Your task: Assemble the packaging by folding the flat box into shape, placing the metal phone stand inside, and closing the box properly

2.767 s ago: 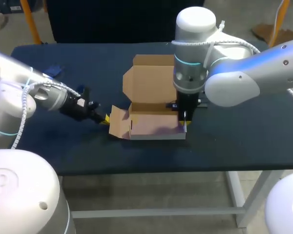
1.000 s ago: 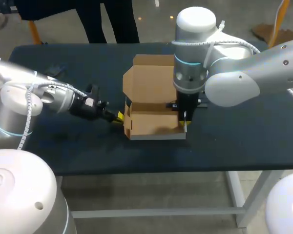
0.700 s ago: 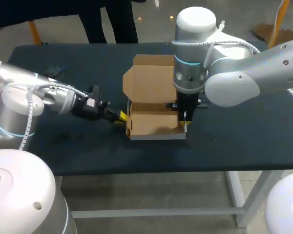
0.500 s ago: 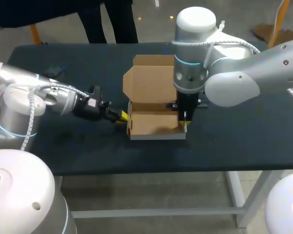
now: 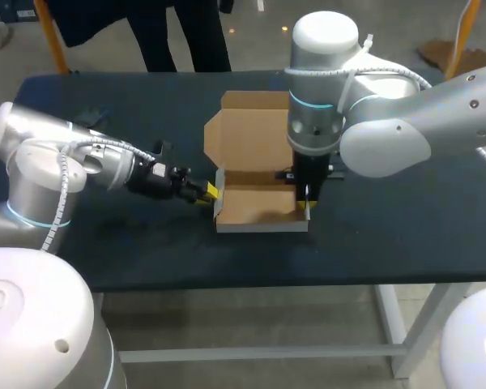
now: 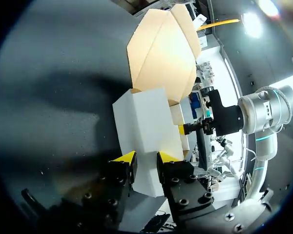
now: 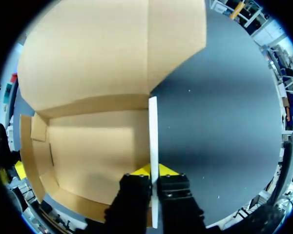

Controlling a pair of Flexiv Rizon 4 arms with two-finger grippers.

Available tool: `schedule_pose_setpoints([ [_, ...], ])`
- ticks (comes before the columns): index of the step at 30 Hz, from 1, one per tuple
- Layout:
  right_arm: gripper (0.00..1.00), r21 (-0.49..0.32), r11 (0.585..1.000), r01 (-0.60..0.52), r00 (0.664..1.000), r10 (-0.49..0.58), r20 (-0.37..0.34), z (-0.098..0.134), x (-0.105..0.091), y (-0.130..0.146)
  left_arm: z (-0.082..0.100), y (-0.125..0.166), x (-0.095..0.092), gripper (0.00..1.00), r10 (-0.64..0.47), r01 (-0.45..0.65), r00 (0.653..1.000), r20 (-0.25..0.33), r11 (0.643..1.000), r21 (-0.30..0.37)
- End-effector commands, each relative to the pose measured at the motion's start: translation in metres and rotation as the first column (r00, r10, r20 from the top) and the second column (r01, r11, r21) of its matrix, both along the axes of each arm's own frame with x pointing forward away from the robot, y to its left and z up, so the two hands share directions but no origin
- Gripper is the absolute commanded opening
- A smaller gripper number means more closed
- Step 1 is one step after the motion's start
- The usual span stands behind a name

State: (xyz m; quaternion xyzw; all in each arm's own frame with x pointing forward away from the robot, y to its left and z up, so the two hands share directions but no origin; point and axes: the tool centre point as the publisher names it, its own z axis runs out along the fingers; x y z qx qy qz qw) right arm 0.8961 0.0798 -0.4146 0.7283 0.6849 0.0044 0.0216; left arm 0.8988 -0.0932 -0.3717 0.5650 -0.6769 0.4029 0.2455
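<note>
The cardboard box [image 5: 259, 209] is sitting in the middle of the dark worktop [image 5: 389, 235]. It is open on top, with its lid [image 5: 255, 134] folded back toward the far edge. The left pincer [image 5: 205, 192] is sitting low at the box's left end, pressing its yellow tips against the outside of the left side wall [image 5: 218, 198]. Its fingers are standing apart and gripping nothing. The right pincer [image 5: 306, 209] is hanging straight down over the opposite end. In the head view the right arm's bulky wrist is covering part of the lid and the box's far right corner. Near the worktop's far left corner a small dark object [image 5: 89, 120] is lying well apart from the box; I cannot tell what it is.

The right wrist view is showing what the head view is hiding. There the right side wall [image 7: 153, 131] is standing upright, edge-on, and the two fingers are pinching it from both sides, with the brown inside of the box beside them. The left wrist view is showing the white outer face of the left side wall just ahead of the spread tips, with the lid rising beyond it.
</note>
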Motion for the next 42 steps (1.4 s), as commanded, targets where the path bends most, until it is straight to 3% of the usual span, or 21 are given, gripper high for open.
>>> schedule_pose_setpoints([
  [1,0.0,-0.002,1.0,-0.001,1.0,0.001,-0.003,0.001,0.0,0.001,0.002,-0.011,-0.001,0.31,0.017,-0.017,1.0,0.002,0.998,0.061],
  [10,0.0,-0.002,1.0,-0.001,1.0,0.001,-0.003,0.001,0.0,0.001,0.002,-0.014,0.002,0.35,0.039,-0.04,0.999,0.012,0.992,0.123],
  [16,0.0,-0.002,1.0,-0.001,1.0,0.001,-0.003,0.001,0.0,0.001,0.002,-0.014,0.004,0.44,0.047,-0.05,0.999,0.018,0.987,0.153],
  [21,0.0,-0.002,1.0,-0.001,1.0,0.001,-0.003,0.001,0.0,0.001,0.001,-0.017,0.005,0.4,0.041,-0.044,0.999,0.02,0.98,0.196],
  [32,0.0,-0.002,1.0,-0.001,1.0,0.001,-0.003,0.001,0.0,0.001,-0.003,-0.025,0.009,0.44,0.047,-0.048,0.999,0.011,0.94,0.337],
  [42,0.0,-0.002,1.0,-0.001,1.0,0.001,-0.003,0.001,0.0,0.001,-0.011,-0.026,0.007,0.42,0.061,-0.029,0.997,-0.055,0.887,0.46],
])
